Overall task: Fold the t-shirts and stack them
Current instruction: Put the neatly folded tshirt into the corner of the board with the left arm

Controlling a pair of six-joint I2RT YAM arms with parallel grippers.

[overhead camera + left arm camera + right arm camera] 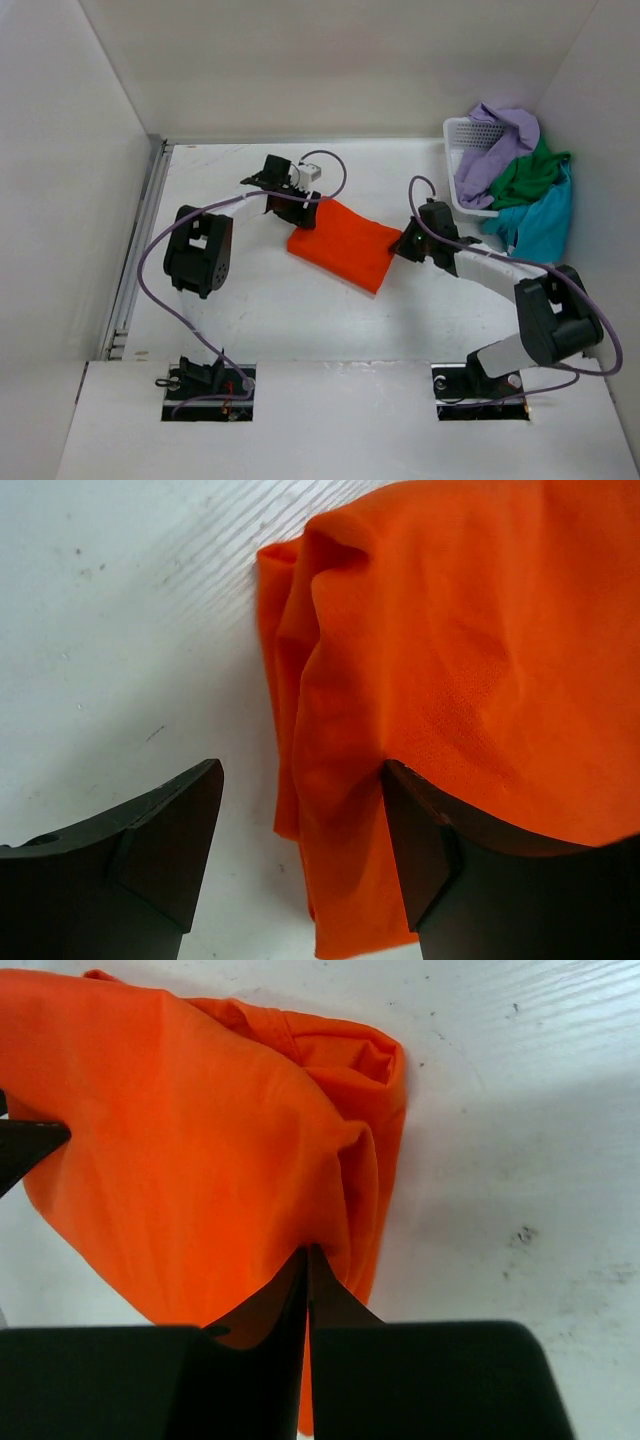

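Observation:
The orange t-shirt (345, 245) lies folded into a rectangle in the middle of the table. My left gripper (305, 212) is at its far left corner, open, with the bunched cloth edge (330, 780) between its fingers (300, 770). At the shirt's right edge my right gripper (405, 245) is shut, its tips (307, 1252) pinching a fold of the orange t-shirt (180, 1130). The lavender t-shirt (495, 135), green t-shirt (525, 175) and teal t-shirt (545, 220) are heaped in and over the basket at the far right.
A white mesh basket (462, 140) stands in the far right corner against the wall. White walls close in the table on the left, back and right. A metal rail (140, 240) runs along the left edge.

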